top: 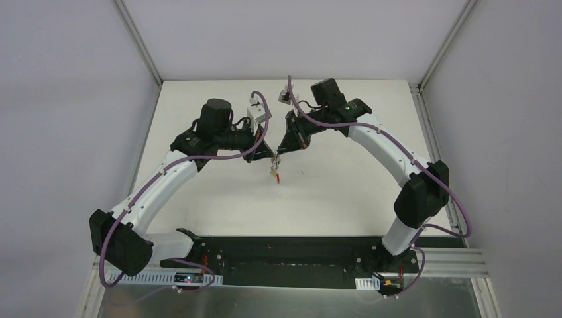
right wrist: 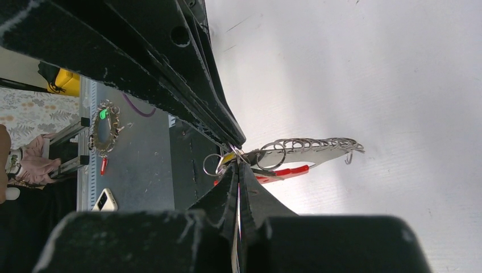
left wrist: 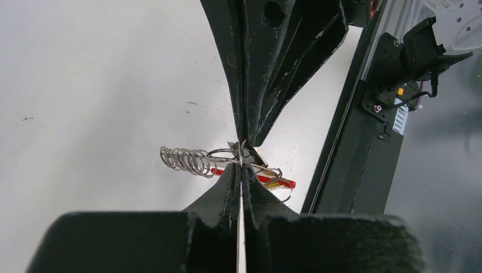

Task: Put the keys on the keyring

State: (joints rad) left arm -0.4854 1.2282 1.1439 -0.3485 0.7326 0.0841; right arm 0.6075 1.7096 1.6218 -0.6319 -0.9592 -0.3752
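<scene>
Both grippers meet tip to tip above the middle of the table. My left gripper (top: 270, 156) (left wrist: 241, 165) is shut on a silver wire loop of the keyring (left wrist: 185, 161). The bunch hangs at the pinch point, with its row of loops (right wrist: 310, 144) and red band (left wrist: 279, 181) (right wrist: 289, 170) (top: 278, 177) clear of the table. My right gripper (top: 277, 156) (right wrist: 237, 165) is shut at the same point, seemingly on a thin silver wire loop of the bunch. An orange-tan tag (right wrist: 228, 156) shows beside the tips.
The black base rail (top: 291, 255) runs along the near table edge and shows in the left wrist view (left wrist: 352, 170). White walls enclose the left, right and back. A phone (right wrist: 105, 199) and a second key bunch (right wrist: 105, 128) lie beyond the rail.
</scene>
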